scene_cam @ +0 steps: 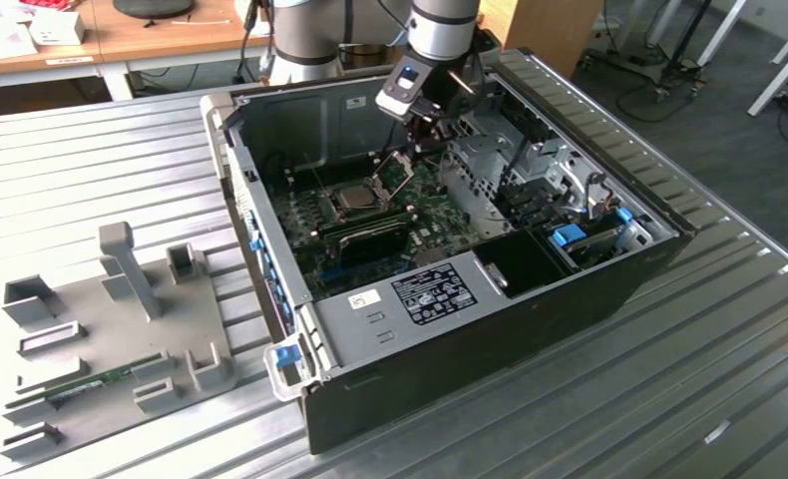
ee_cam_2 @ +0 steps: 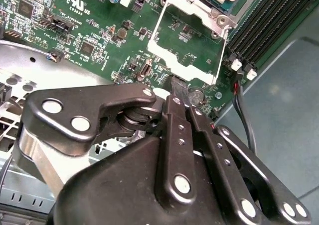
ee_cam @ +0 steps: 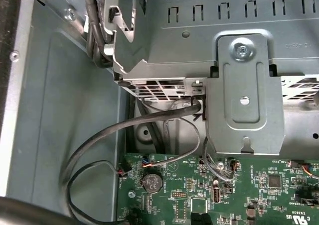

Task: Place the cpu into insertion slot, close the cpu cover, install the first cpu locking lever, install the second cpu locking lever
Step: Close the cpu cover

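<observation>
Up close in the second wrist view, the tool (ee_cam_2: 180, 88) has its 2 fingers drawn together with hardly any gap. The tips are low over the green board (ee_cam_2: 99, 31) and right at the free edge of the cpu cover (ee_cam_2: 192, 5). Whether they nip that edge or merely touch it I cannot tell, and nothing else is in them. The worry, to my eye, starts right there: so thin a lip gives little purchase, so the fingers could slide off and let the frame drop crooked, or dig into the small parts on the board. A coin cell (ee_cam_2: 196, 96) sits just beside the tips and a black cable (ee_cam_2: 244, 120) runs close by; either could be knocked or snagged. Just beyond the tool the cover is swung open, off the insertion slot (scene_cam: 325, 208), with the board showing through its window. Past its hinge the cpu (scene_cam: 355, 197) sits in the slot, seemingly level and uncovered, so a cover coming down askew could catch a corner. Farthest off, the long black memory slots (ee_cam_2: 269, 26) run alongside.
</observation>
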Controlling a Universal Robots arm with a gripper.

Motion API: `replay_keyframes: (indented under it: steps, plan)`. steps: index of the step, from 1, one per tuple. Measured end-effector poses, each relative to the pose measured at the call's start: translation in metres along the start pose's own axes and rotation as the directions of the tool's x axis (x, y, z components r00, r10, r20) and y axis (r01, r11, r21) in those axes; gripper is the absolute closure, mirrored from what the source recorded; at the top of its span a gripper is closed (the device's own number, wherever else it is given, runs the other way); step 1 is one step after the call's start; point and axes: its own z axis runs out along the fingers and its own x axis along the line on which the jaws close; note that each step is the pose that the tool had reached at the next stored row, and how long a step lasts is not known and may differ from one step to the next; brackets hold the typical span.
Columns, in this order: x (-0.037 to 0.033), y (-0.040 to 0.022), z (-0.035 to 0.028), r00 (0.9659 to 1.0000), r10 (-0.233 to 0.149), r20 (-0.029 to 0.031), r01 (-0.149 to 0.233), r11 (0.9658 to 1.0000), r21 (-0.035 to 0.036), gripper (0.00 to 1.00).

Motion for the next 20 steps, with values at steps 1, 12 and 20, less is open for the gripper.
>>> replay_keyframes:
  steps: [1, 12, 20]
  plan:
    - [0.0000, 0.0000, 0.0009, 1.0000, 0.000, 0.0000, 0.000, 1.0000, 0.0000, 0.90]
    - [-0.0002, -0.0001, 0.0034, 1.0000, 0.000, 0.0001, 0.000, 1.0000, 0.0003, 0.90]
    - [-0.0002, -0.0002, 0.0057, 1.0000, 0.003, 0.0005, -0.003, 0.9978, 0.0663, 0.90]
